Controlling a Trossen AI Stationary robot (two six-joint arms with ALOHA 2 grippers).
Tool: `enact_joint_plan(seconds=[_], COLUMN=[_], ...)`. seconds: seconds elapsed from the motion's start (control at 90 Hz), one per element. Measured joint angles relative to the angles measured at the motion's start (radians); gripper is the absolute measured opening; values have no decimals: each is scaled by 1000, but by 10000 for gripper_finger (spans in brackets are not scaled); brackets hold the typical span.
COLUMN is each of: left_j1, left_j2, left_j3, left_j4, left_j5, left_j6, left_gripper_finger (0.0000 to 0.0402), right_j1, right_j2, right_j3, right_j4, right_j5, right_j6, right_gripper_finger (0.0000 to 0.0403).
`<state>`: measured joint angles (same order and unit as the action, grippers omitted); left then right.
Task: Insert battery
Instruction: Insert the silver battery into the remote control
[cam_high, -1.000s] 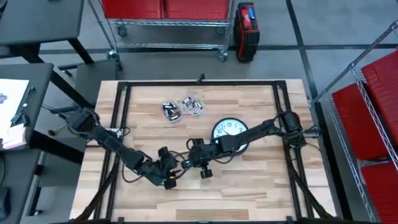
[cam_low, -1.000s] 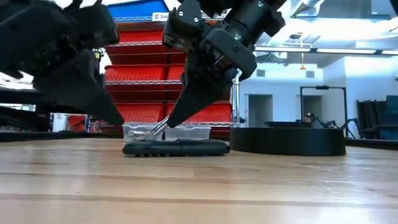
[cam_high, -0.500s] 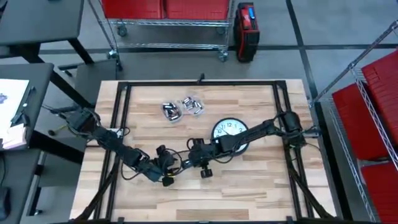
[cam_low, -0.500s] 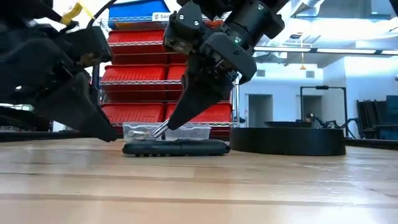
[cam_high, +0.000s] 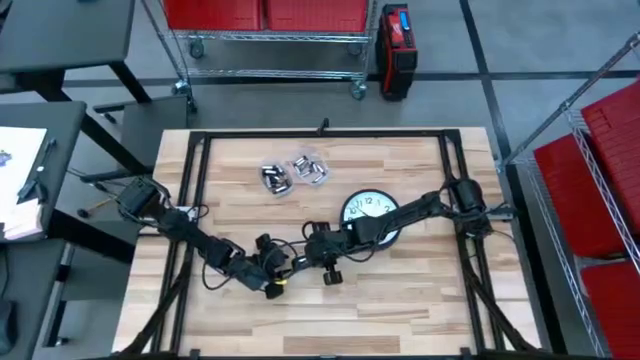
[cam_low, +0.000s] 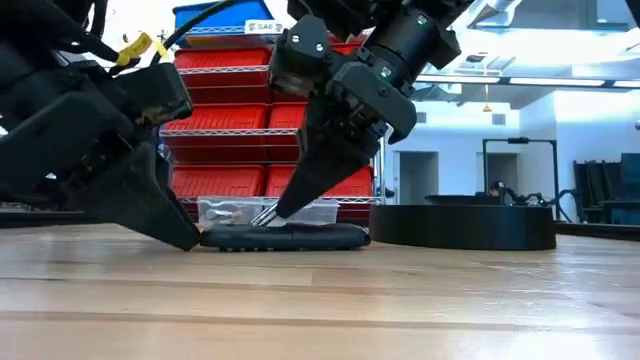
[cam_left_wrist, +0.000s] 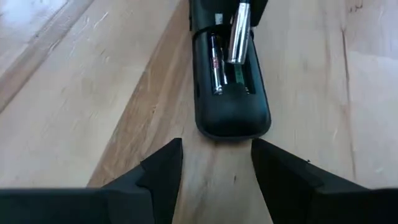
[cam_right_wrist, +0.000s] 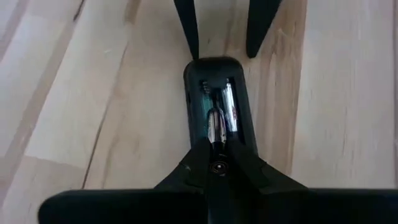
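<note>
Remote control (cam_left_wrist: 229, 87) flat on worktop (cam_high: 400, 290), left of wall clock (cam_high: 370, 213). Right gripper (cam_right_wrist: 214, 144) pinching battery (cam_left_wrist: 238, 32), tilted over remote's open compartment. Left gripper (cam_left_wrist: 216, 160) spread, just beside remote's end.

Overhead looking down, low level, wrist views close (sharing remote (cam_left_wrist: 229, 93))

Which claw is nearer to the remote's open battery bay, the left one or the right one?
Right. The right claw holds a battery tilted into the remote's bay. The left claw stands open just off the remote's end, not touching.
</note>
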<state>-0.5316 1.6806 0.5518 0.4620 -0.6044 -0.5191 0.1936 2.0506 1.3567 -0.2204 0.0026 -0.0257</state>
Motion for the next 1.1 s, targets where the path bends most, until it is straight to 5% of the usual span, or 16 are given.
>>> enact_joint_plan(seconds=[0.7, 1.1], left_j1=[30, 30], left_j2=[7, 7], left_j3=[1, 1], left_j4=[48, 50], left_j5=[51, 50], left_j6=[39, 37], left_gripper_finger=[171, 171], right_j1=[7, 7], right_j2=[55, 65], right_j3=[11, 11], right_j4=[21, 51], right_j5=[-30, -33], right_j6=[27, 30], right_gripper_finger=[17, 52])
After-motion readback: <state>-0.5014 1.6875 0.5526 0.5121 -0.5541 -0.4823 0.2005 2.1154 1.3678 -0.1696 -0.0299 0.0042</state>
